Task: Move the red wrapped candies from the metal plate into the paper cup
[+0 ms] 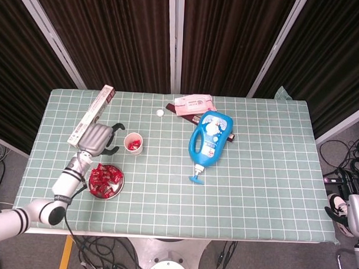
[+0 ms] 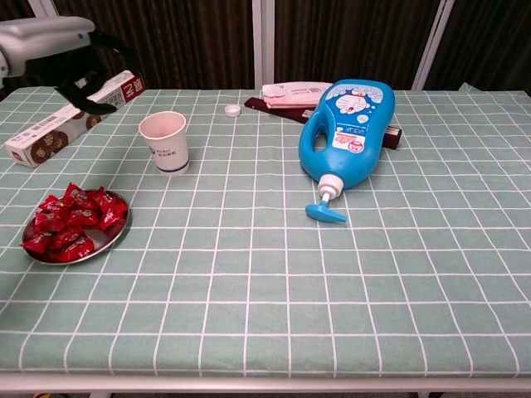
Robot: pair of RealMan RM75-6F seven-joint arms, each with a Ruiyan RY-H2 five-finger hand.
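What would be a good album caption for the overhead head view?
Empty left hand beside the paper cup, red candies waiting.

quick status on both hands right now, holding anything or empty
Left hand: open, fingers spread, holding nothing, left of the paper cup.
Right hand: in view at the right edge of the head camera.
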